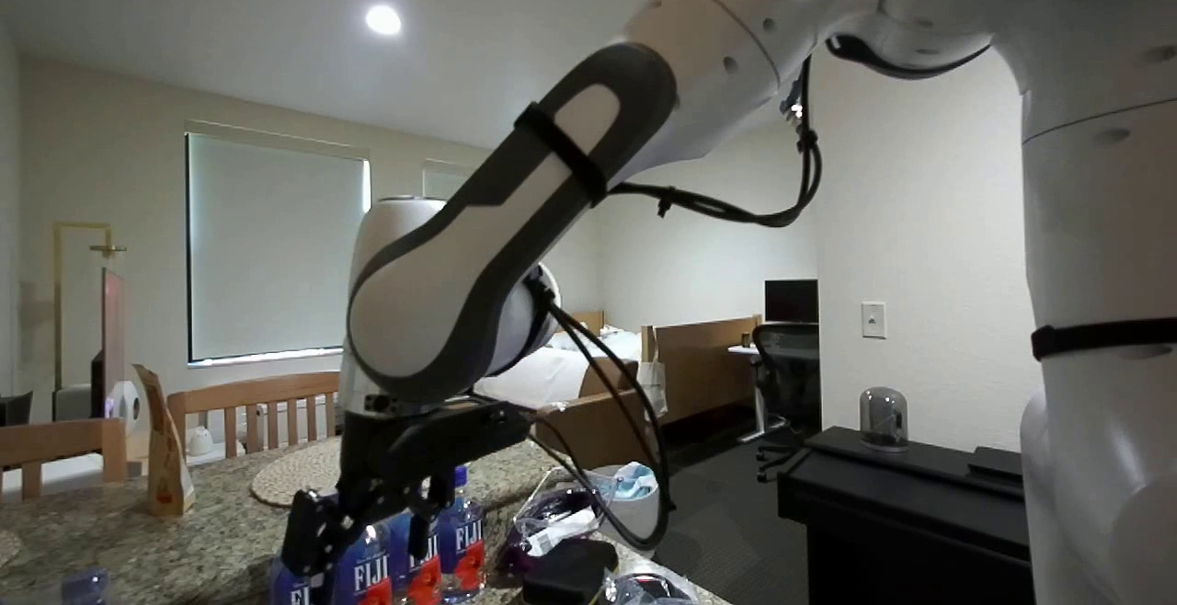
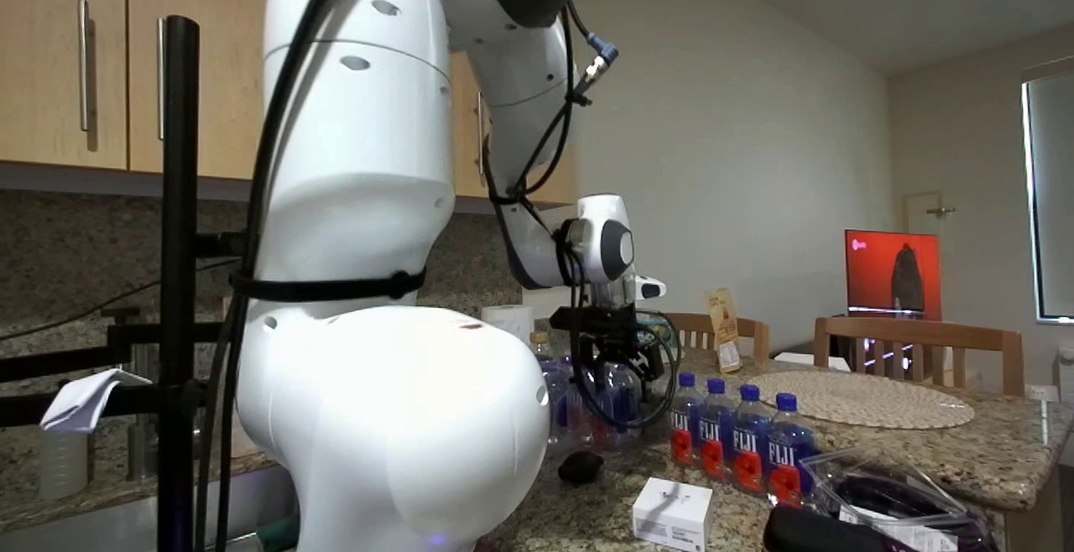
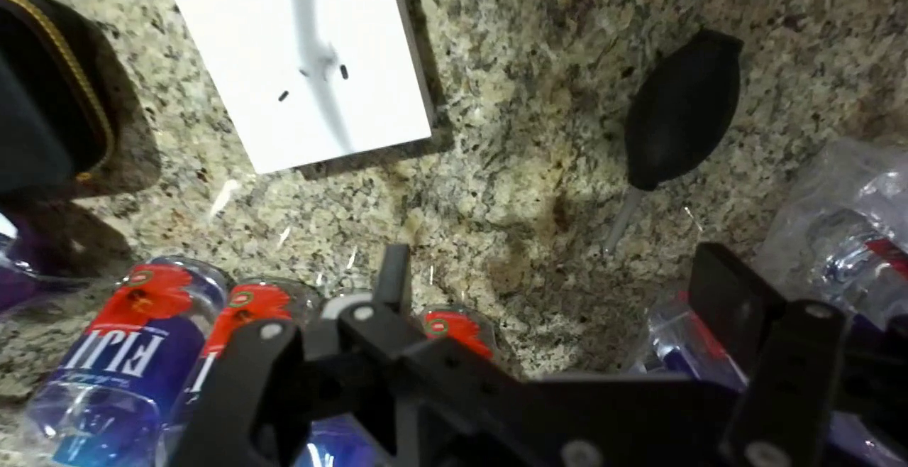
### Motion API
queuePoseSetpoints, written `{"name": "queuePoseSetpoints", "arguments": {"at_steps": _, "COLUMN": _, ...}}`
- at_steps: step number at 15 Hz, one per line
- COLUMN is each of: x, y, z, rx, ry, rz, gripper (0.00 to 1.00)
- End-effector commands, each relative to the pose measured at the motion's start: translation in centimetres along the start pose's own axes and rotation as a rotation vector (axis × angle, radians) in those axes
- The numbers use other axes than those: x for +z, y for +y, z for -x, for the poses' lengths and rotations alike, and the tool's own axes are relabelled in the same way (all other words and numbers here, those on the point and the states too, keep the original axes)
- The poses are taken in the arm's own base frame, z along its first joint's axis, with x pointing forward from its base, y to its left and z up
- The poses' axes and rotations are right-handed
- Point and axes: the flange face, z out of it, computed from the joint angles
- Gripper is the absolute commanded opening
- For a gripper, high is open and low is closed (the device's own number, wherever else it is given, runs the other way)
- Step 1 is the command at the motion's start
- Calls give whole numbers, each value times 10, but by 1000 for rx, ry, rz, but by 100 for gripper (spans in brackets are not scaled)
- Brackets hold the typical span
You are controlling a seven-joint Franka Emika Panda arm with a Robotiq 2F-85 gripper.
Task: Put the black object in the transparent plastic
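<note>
Wrist view: the speckled granite counter (image 3: pixel 511 119) fills most of your frame. Over it, in both exterior views, your white arm (image 1: pixel 487 265) bends down, black cables looping off it. In an exterior view, a round woven placemat (image 2: pixel 864 398) lies on the counter beyond a row of four upright FIJI bottles (image 2: pixel 749 439) with blue caps. More bottles stand around your claw from that angle, partly hidden by it and the cables. Clear plastic shows in two places: film (image 3: pixel 816 197) over bottles at the right of the wrist view, and a clear package (image 2: pixel 860 461) with dark contents and a white label, near the end of the row. Which one your task means, I cannot tell.

Your claw (image 3: pixel 553 268) is spread, its two fingers (image 3: pixel 734 304) well apart, granite visible between them. A black case (image 3: pixel 42 98) with a gold-coloured edge sits at the left of the wrist view. Near it lies a white box (image 3: pixel 305 62), a grey streak across its top. Your task's black bulb (image 3: pixel 682 112) lies on the counter between the white box and the film, apart from both. Smallest is its thin grey nozzle (image 3: pixel 623 222).
</note>
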Motion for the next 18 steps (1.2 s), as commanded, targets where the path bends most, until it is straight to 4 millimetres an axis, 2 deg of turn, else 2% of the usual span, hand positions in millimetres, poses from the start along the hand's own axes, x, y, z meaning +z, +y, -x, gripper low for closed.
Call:
{"name": "queuePoseSetpoints", "arguments": {"at_steps": 1, "x": 49, "y": -26, "z": -27, "rx": 29, "ry": 21, "rz": -47, "gripper": 100}}
{"name": "queuePoseSetpoints", "arguments": {"at_steps": 5, "x": 99, "y": -77, "z": -33, "rx": 66, "ry": 3, "rz": -142, "gripper": 100}}
{"name": "queuePoseSetpoints", "arguments": {"at_steps": 7, "x": 116, "y": -92, "z": -34, "rx": 101, "ry": -3, "rz": -130, "gripper": 100}}
{"name": "queuePoseSetpoints", "arguments": {"at_steps": 9, "x": 129, "y": -97, "z": -33, "rx": 167, "ry": -31, "rz": -96, "gripper": 100}}
{"name": "queuePoseSetpoints", "arguments": {"at_steps": 13, "x": 138, "y": -89, "z": -24, "rx": 348, "ry": -72, "rz": 0, "gripper": 100}}
{"name": "queuePoseSetpoints", "arguments": {"at_steps": 18, "x": 168, "y": -100, "z": -20, "rx": 344, "ry": -147, "rz": -25, "gripper": 100}}
